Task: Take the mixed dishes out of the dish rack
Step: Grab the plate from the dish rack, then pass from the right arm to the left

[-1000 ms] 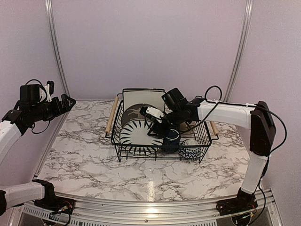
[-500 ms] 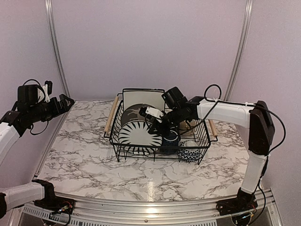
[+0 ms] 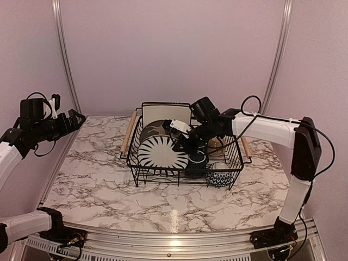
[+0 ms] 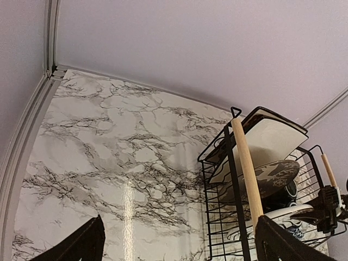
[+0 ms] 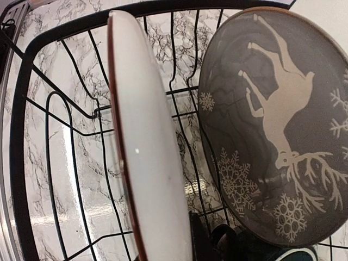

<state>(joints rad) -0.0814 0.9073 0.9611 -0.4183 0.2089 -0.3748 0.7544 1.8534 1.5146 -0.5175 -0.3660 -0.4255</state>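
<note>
The dish rack (image 3: 136, 163) stands mid-table. In it, a black-and-white striped plate (image 3: 156, 154) stands on edge at the front. The grey deer plate (image 3: 154, 129) and a square cream plate (image 3: 166, 112) are behind it. My right gripper (image 3: 182, 142) is shut on the striped plate's right rim. The right wrist view shows that plate's white back (image 5: 147, 157) running between my fingers (image 5: 199, 239), with the deer plate (image 5: 277, 125) beside it. A dark blue mug (image 3: 197, 163), the chevron bowl (image 3: 220, 178) and the beige bowl (image 3: 217, 148) sit in the rack's right part. My left gripper (image 3: 73, 119) is open and empty, high at the far left.
The rack's wooden handles (image 3: 129, 133) run along its short sides; the left one also shows in the left wrist view (image 4: 247, 163). The marble table (image 3: 98, 185) has bare surface left of and in front of the rack. Metal rails and lilac walls border it.
My right gripper has closed on the striped plate, which stands much as before. The rack shifted a little. The left arm has hardly moved.
</note>
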